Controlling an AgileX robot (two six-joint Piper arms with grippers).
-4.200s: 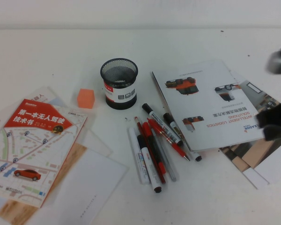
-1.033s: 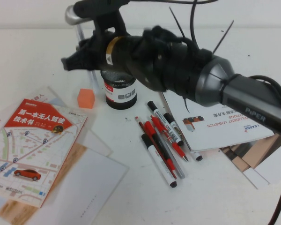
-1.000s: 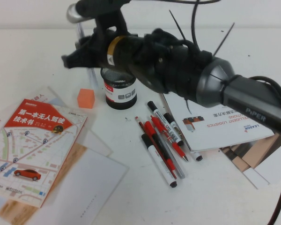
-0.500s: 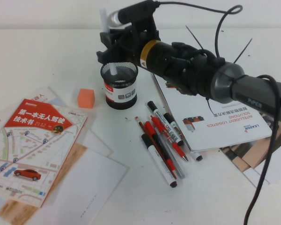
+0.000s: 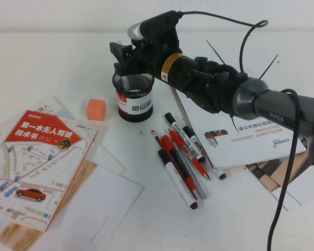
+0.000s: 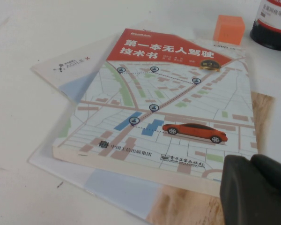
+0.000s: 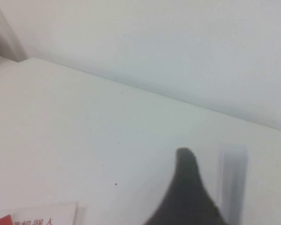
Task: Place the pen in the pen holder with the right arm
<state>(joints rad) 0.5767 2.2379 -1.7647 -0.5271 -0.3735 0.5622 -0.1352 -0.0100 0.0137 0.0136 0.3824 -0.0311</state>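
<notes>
The right arm (image 5: 235, 97) reaches in from the right across the white worktop (image 5: 52, 63), and its right gripper (image 5: 126, 58) hangs right over the far rim of the pen holder (image 5: 133, 97), a small black wire-mesh cup with a white label band. Its black jaws look spread apart above the cup's mouth, with nothing clamped between them. A pale shape shows through the mesh inside the cup, which may be the pen (image 5: 126, 82), standing nearly upright; in the right wrist view a blurred pale strip (image 7: 232, 180) appears just beside one dark fingertip (image 7: 186, 187), apart from it.

Just left of the cup sits a small orange cube (image 5: 96, 109). In front of the cup, toward the robot, lies a loose cluster of markers and pens (image 5: 180, 159): red ones, white ones with black caps, and a grey one, all lying flat and overlapping. To the right of them a white brochure (image 5: 235, 120) with pictures of orange vehicles lies over other papers.

On the left side a red-topped book with a street map and an orange car on its cover (image 5: 34, 164) rests on a stack of sheets. The left gripper (image 6: 255, 190) shows only in its own wrist view as a dark mass near the book's corner; I cannot tell how its jaws stand.
</notes>
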